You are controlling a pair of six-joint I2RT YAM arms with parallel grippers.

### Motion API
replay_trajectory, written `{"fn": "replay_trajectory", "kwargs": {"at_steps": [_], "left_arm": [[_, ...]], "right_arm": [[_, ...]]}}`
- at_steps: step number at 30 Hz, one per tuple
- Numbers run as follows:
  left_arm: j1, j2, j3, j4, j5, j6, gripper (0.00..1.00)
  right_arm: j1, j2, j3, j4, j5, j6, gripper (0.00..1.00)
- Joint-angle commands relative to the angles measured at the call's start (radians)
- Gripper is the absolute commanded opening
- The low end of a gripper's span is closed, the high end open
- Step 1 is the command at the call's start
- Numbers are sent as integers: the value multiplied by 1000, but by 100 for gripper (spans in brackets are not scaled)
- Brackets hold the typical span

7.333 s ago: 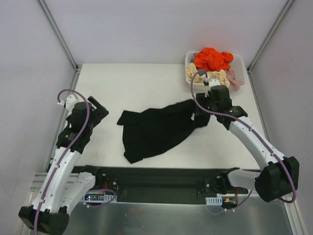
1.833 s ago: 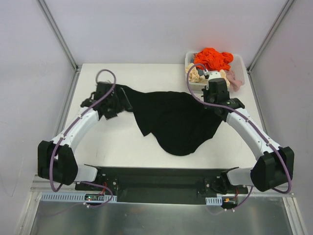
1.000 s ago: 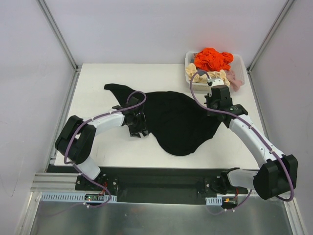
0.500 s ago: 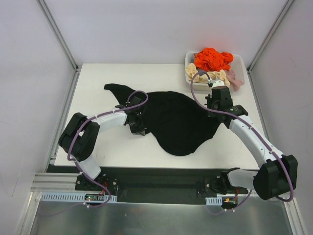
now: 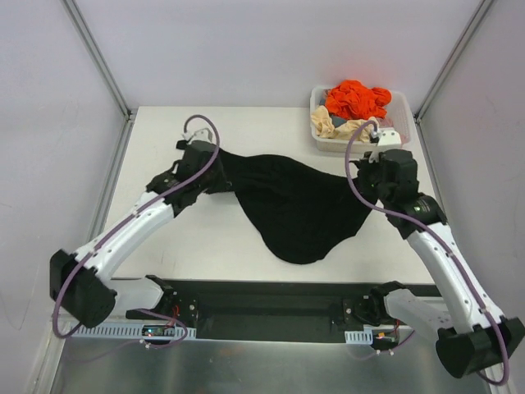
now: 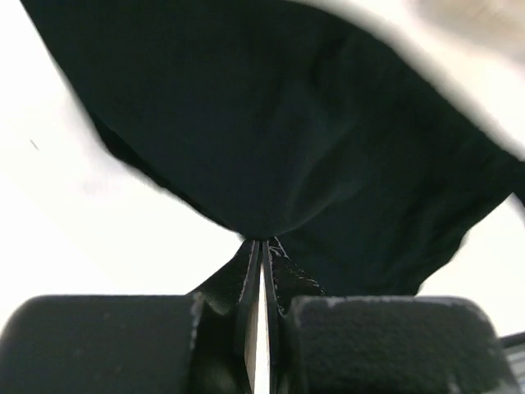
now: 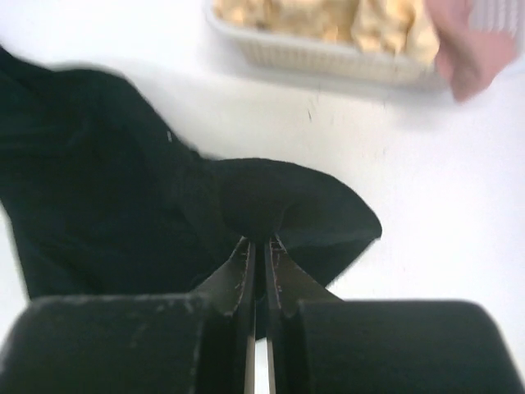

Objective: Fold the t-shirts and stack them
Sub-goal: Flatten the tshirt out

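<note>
Quick status from my end: I'm basically at square one on this job. Nothing is folded and there's no stack anywhere on the table point(image 5: 164, 131).

I've got the black t-shirt point(image 5: 295, 205) out in the middle of the table, held along its far edge between both arms. The left gripper point(image 6: 261, 242) is pressed together on a pinch of black cloth at the shirt's left end. The right gripper point(image 7: 261, 240) is doing the same at the right end, just on the near side of the basket point(image 5: 321, 141). In both wrist views the fingers are closed right down with fabric bunched at the tips, so both grabs look solid to me.

The far edge runs fairly slack between the two grippers. The rest of the shirt droops toward the near side in a rounded lobe, nowhere near flat or square. I can't tell how much of it is lying on the table and how much is hanging.

The others look untouched, all crumpled in the basket at the far right corner. The orange t-shirt point(image 5: 357, 98) is heaped on the far side, the cream t-shirt point(image 5: 332, 125) sits along the near left, a grey-blue one shows between them, and the pink t-shirt point(image 7: 467, 49) is at the right end.

So pretty much everything is left. The black one needs spreading flat and folding, then the same at least four more times, plus the stacking.
</note>
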Motion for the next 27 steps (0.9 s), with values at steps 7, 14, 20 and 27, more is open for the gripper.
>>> {"fn": "replay_trajectory", "kwargs": {"at_steps": [7, 14, 20, 27], "left_arm": [[-7, -330, 302, 58, -298, 277, 0], [-7, -465, 530, 97, -232, 392, 0], [-7, -558, 676, 100, -61, 422, 0], [-6, -625, 746, 100, -21, 420, 0]], "right_arm": [[-5, -143, 341, 67, -155, -22, 1], [-3, -180, 615, 62, -312, -53, 1], [-6, -205, 842, 42, -485, -12, 1], [-6, -177, 1057, 59, -522, -1, 0]]}}
